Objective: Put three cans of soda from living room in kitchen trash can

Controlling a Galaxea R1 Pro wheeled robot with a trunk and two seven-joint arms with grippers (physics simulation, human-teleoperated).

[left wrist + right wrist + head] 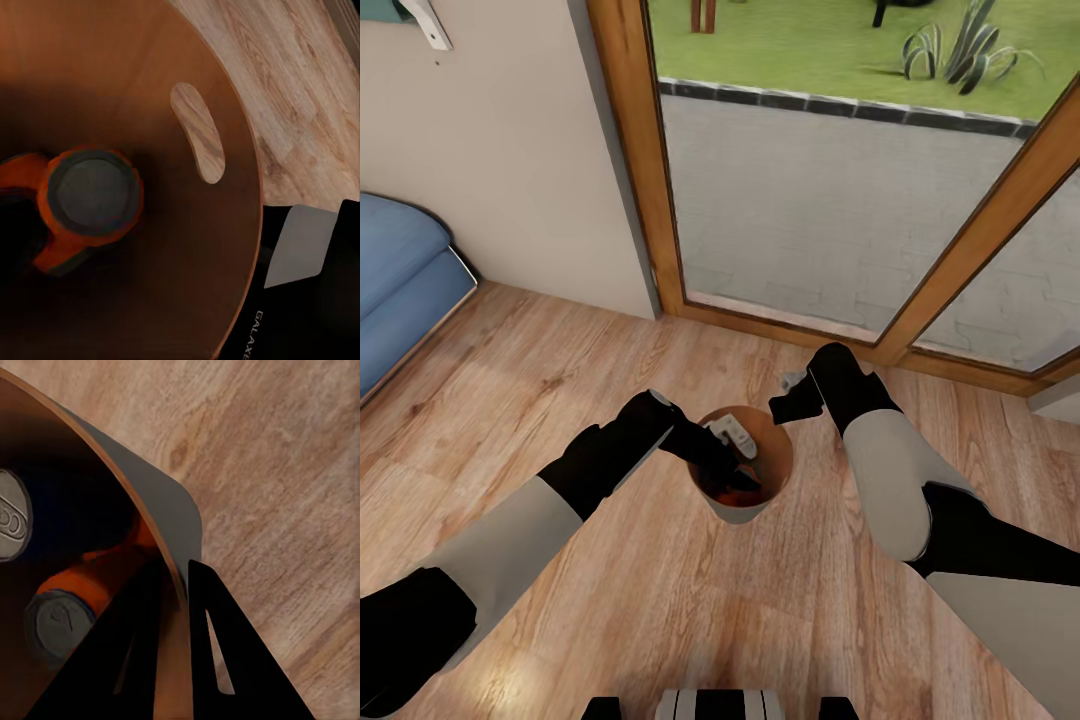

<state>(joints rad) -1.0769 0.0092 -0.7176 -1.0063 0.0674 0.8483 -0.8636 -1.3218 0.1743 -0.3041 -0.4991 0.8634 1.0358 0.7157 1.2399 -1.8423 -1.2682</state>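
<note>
The trash can [740, 510] stands on the wood floor [560, 400] beside the glazed door [840, 200], with the blue sofa [400, 290] off to the left; this looks like the living room side, so the bin has cans in it here and, by my judgement, the step in hand is putting a can into the bin with the left gripper while the right holds the rim; the left gripper [732, 462] reaches down inside the bin's mouth, and its wrist view looks onto the copper wall with its handle slot and an orange can [90, 196] lying low in the bin; whether its jaws are apart or closed I cannot tell; the right gripper [176, 607] sits at the bin's rim, one finger inside the wall and one outside, pinching the rim, so its jaws are closed on the bin as far as I can judge; the right wrist view shows an orange can [71, 611] and a dark blue can [11, 517] with a silver top inside; a second orange can seems to lie behind, though I cannot be sure it is separate; to do this well, keep the rim grip firm and the bin upright, lift slowly so the tapered wall does not slip out of the fingers, and clear the left gripper of the cans before any turn of the base
</note>
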